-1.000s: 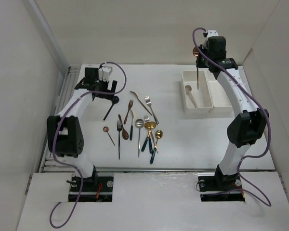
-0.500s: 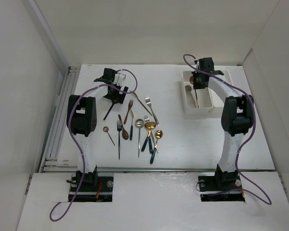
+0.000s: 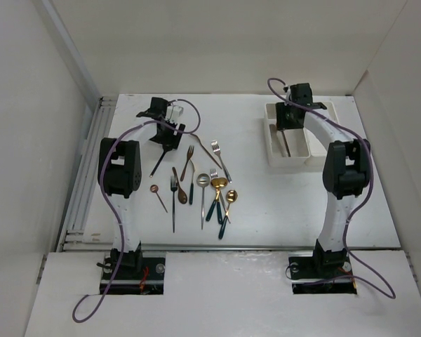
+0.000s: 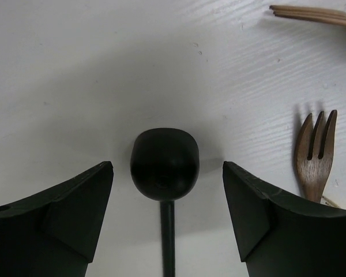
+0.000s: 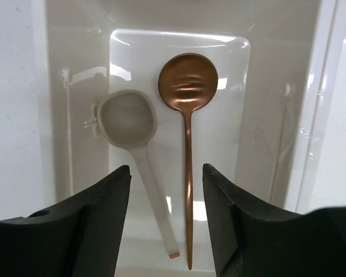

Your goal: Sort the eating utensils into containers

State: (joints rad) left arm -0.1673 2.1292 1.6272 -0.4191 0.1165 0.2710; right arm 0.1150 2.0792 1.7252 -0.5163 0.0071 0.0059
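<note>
My left gripper (image 4: 167,171) (image 3: 167,135) is open and low over the table, its fingers either side of a black spoon (image 4: 164,163) without touching it. The spoon lies flat, its handle running back between the jaws. My right gripper (image 5: 166,170) (image 3: 288,121) is open above the left compartment of the white containers (image 3: 272,156). In that compartment a copper spoon (image 5: 188,86) and a cream spoon (image 5: 128,118) lie side by side, free of the fingers. Several more eating utensils (image 3: 203,186) are spread on the table mid-left.
A wood-brown fork (image 4: 314,156) lies just right of the left gripper's right finger, with the tines of another fork (image 4: 317,14) further off. The right compartment (image 3: 323,139) sits beside the right arm. White walls enclose the table.
The right gripper came down over the tray and opened, and the copper spoon it held now lies in the left compartment. The left arm dropped onto the black spoon and its jaws narrowed slightly.
</note>
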